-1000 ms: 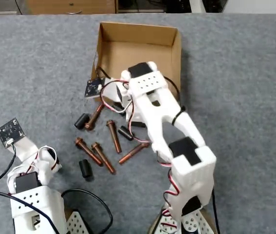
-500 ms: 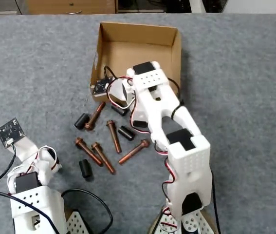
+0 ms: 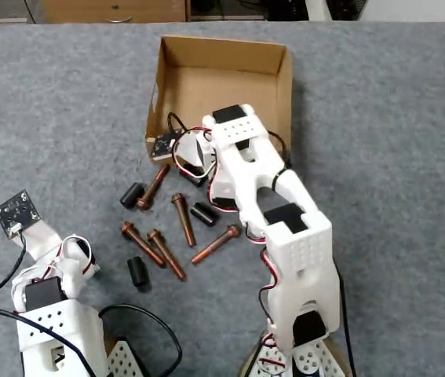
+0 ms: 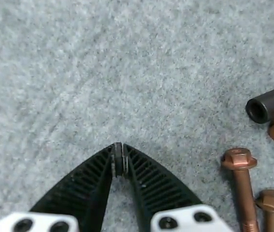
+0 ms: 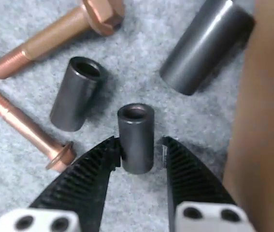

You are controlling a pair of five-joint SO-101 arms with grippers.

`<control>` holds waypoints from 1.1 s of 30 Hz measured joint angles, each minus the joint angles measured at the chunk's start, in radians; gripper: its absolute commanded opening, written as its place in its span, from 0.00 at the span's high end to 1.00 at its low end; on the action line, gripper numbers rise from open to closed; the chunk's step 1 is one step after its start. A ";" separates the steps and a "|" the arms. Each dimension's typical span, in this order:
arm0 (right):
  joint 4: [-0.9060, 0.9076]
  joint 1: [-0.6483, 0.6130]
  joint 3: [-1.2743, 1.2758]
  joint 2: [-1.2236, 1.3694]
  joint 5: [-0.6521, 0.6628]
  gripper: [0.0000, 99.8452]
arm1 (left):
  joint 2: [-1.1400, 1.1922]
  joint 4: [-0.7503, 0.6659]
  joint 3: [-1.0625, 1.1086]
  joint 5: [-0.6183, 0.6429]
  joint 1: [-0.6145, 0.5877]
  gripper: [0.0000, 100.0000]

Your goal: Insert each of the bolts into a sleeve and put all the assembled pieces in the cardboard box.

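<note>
A short dark sleeve (image 5: 136, 137) stands between the fingers of my right gripper (image 5: 139, 151), which is open; one finger touches it and the other stands a little off. In the high view the right gripper (image 3: 194, 168) is just in front of the cardboard box (image 3: 224, 56). Several copper bolts lie below it, among them one (image 3: 153, 187), another (image 3: 183, 219) and a third (image 3: 216, 244). Loose sleeves (image 3: 132, 194) (image 3: 136, 271) (image 3: 203, 214) lie among them. My left gripper (image 4: 118, 160) is shut over bare carpet, with bolts (image 4: 241, 180) and a sleeve (image 4: 271, 102) off to one side.
The box's brown wall (image 5: 267, 121) rises close beside my right gripper. A second sleeve (image 5: 76, 94), a thicker one (image 5: 204, 46) and two bolts (image 5: 54, 36) (image 5: 25, 126) crowd around it. The left arm's base (image 3: 49, 322) sits at the near left. Grey carpet (image 3: 395, 141) covers the table.
The right arm has come down a little, bringing its gripper to the table. The left arm and the loose bolts and sleeves have not moved.
</note>
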 measured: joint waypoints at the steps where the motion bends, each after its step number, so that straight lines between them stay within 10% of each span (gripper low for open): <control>1: 0.000 -0.006 0.000 0.000 0.000 0.83 | 0.000 0.000 0.000 0.000 0.000 0.98; 33: -0.015 -0.068 -0.008 0.003 -0.003 1.00 | 0.000 0.000 0.000 0.000 0.000 0.98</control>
